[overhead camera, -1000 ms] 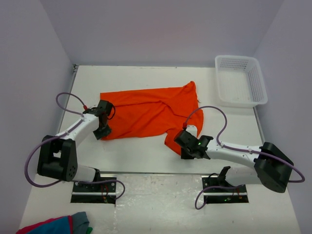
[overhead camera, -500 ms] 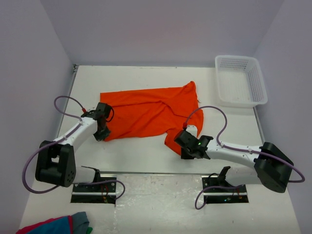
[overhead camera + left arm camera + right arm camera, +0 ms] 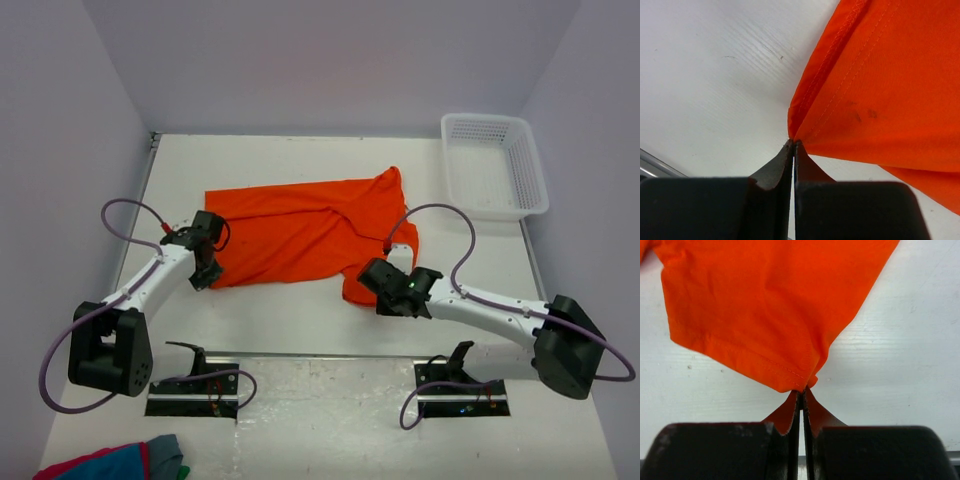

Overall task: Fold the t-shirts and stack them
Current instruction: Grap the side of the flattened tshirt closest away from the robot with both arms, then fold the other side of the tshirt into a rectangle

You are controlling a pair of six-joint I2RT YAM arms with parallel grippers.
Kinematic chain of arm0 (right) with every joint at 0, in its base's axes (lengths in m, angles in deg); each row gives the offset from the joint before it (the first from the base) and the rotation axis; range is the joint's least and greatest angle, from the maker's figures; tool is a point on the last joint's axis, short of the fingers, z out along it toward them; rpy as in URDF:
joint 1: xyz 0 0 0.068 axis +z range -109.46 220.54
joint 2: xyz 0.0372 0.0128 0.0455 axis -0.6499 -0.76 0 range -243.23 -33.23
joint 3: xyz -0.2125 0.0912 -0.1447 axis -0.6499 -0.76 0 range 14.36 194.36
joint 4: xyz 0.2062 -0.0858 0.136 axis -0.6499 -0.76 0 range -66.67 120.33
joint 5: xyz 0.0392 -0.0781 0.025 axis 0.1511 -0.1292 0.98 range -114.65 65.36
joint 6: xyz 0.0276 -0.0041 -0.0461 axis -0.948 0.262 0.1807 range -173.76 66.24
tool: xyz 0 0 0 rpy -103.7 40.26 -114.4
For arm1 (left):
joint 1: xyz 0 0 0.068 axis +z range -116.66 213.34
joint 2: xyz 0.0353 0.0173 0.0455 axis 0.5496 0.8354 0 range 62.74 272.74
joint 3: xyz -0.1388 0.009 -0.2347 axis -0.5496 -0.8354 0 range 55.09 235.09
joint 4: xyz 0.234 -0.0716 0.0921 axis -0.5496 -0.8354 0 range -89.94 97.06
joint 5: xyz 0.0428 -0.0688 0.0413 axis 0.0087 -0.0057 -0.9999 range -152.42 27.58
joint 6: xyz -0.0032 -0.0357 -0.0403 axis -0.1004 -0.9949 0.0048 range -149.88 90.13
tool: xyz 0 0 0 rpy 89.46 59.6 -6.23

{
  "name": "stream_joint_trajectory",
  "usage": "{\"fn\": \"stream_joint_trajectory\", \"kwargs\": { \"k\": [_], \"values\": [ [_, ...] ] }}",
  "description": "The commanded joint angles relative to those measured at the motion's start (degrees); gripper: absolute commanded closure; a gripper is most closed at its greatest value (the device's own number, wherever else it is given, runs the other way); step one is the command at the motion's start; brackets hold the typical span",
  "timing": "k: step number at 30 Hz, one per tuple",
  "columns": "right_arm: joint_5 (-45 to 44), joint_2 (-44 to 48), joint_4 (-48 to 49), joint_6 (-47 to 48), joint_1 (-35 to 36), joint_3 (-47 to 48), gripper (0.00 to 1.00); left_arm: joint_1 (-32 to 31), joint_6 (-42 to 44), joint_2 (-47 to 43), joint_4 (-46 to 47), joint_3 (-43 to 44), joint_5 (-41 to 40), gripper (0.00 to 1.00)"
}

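One bright orange t-shirt (image 3: 305, 230) lies spread and creased across the middle of the white table. My left gripper (image 3: 203, 280) sits at its near left corner. In the left wrist view the left gripper (image 3: 792, 142) is shut, its tips pinching the hemmed corner of the t-shirt (image 3: 880, 85). My right gripper (image 3: 372, 285) is at the shirt's near right corner. In the right wrist view the right gripper (image 3: 802, 390) is shut on the stitched edge of the t-shirt (image 3: 765, 300), and the cloth bunches at its tips.
A white plastic basket (image 3: 495, 165) stands at the far right corner. A red, blue and grey cloth bundle (image 3: 115, 462) lies at the near left, in front of the arm bases. Pale walls close the table on the left, far and right sides.
My left gripper has shut on the shirt's near left corner. The right arm has shifted slightly away from its base, carrying the near right corner with it.
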Motion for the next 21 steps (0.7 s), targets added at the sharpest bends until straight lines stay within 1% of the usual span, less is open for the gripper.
{"fn": "stream_joint_trajectory", "kwargs": {
  "k": [1,5,10,15,21],
  "values": [
    [-5.06,1.54,-4.11,-0.17,-2.2,3.47,1.0,1.44,-2.38,-1.18,-1.73,1.43,-2.98,1.0],
    [-5.94,2.25,-4.99,1.85,-6.85,5.58,1.0,2.32,-2.91,-1.44,-2.0,2.04,-4.12,1.0],
    [-6.64,3.56,-5.52,5.19,-12.74,7.17,1.0,3.21,-3.0,-1.45,-2.35,4.77,-7.55,1.0],
    [-8.39,2.43,-6.66,6.51,-14.86,10.77,1.0,3.29,-1.86,0.66,-1.3,7.14,-9.92,1.0],
    [-9.89,0.4,-7.63,8.53,-17.58,15.34,1.0,3.56,-1.15,3.56,0.11,6.88,-10.36,1.0]
  ]
}}
